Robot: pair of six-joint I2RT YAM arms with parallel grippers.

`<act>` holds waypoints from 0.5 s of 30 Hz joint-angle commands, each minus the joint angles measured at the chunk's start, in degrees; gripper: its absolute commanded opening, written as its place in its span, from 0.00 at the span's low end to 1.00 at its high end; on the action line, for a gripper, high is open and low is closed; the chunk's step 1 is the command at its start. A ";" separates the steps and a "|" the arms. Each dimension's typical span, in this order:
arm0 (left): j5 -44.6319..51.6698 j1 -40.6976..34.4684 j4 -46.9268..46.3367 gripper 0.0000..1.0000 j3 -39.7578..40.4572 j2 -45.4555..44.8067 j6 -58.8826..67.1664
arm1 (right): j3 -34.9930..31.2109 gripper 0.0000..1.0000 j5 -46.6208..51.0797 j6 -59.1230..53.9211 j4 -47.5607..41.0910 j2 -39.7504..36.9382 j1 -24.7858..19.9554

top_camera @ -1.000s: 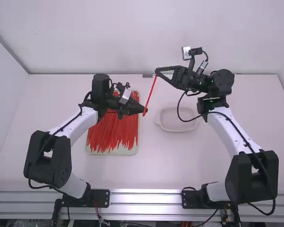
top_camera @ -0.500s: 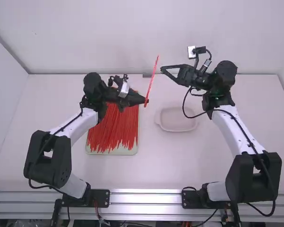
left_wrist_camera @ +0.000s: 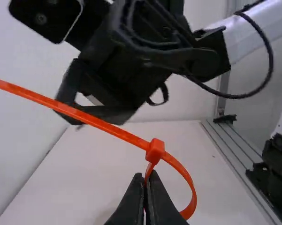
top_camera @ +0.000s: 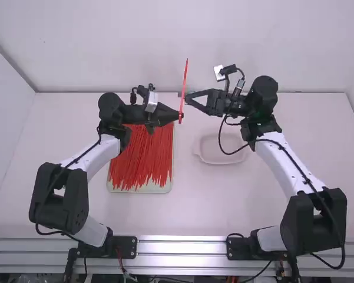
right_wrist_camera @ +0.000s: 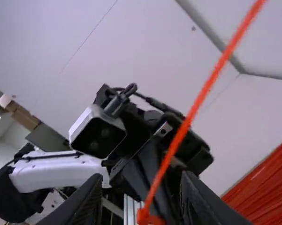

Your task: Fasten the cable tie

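Left gripper [left_wrist_camera: 144,176] pinches the orange-red plastic cable tie [left_wrist_camera: 155,150] beside its head, aloft over the far edge of the spare red tie pile [top_camera: 142,154]; right gripper [top_camera: 191,98] gapes at its threaded tail. Handover seems next: right clamps, left lets go.

I see plain white walls [top_camera: 94,41] closing in the white surface [top_camera: 224,194] on three sides, with an aluminium rail [top_camera: 182,240] along its near edge.
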 commanded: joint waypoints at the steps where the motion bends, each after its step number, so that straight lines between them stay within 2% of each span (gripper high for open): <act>1: -0.52 0.22 0.76 0.02 0.50 -0.07 -1.27 | 1.27 0.44 -0.35 -0.33 0.33 -0.92 1.49; 8: -0.50 0.24 4.59 0.02 0.96 -0.07 -3.54 | 1.27 0.45 0.76 -0.35 0.33 -0.92 4.94; 12: 0.00 0.26 4.26 0.01 0.94 -0.07 -3.58 | 1.27 0.34 0.59 -0.11 0.31 -0.92 4.87; 15: 1.07 0.28 4.33 0.02 0.92 -0.07 -3.56 | 1.27 0.32 0.46 0.13 0.33 -0.92 5.20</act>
